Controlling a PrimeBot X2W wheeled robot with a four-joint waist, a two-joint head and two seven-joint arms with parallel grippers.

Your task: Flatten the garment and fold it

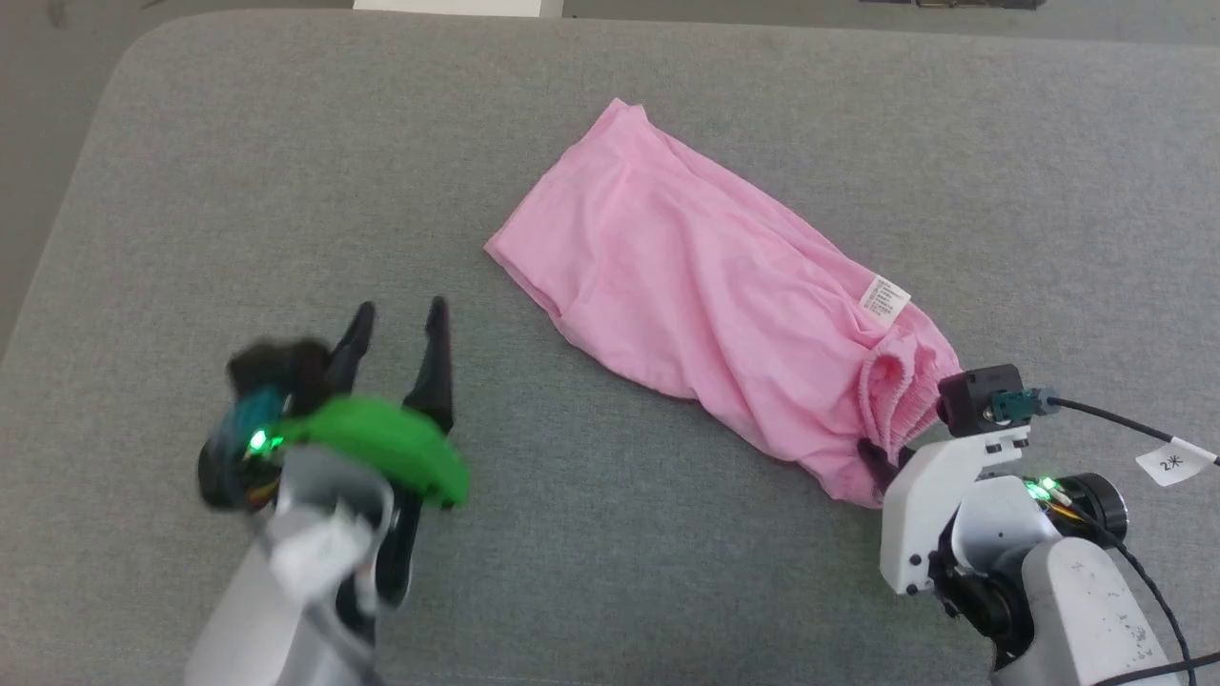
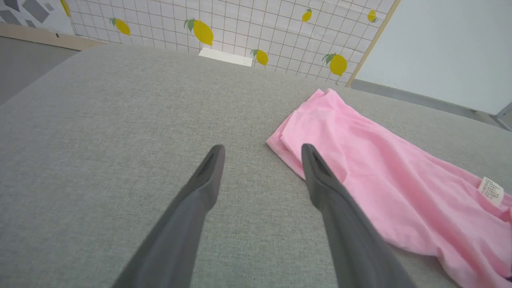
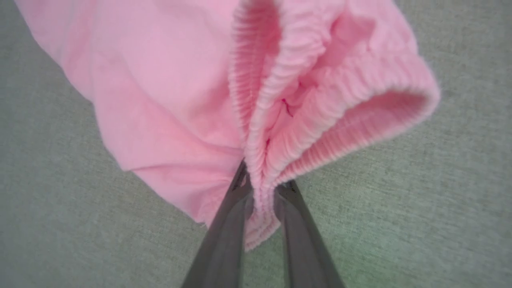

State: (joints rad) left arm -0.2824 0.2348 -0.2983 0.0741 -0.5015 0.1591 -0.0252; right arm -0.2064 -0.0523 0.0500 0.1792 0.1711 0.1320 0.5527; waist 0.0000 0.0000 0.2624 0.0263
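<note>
The right gripper (image 3: 262, 190) is clamping the shorts' (image 1: 696, 286) waistband (image 3: 320, 108). The left gripper (image 1: 402, 310) is hovering splayed at eight o'clock.

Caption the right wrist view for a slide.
Right gripper pinching the gathered waistband of the pink shorts on the grey fabric surface.

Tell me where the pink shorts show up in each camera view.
Head view: shorts lie diagonally, centre to lower right, ending at the right tool.
Left wrist view: shorts on the right side, beside the open left tool.
Right wrist view: shorts across the top, waistband pinched.
Shared landmark: the gray cushion.
</note>
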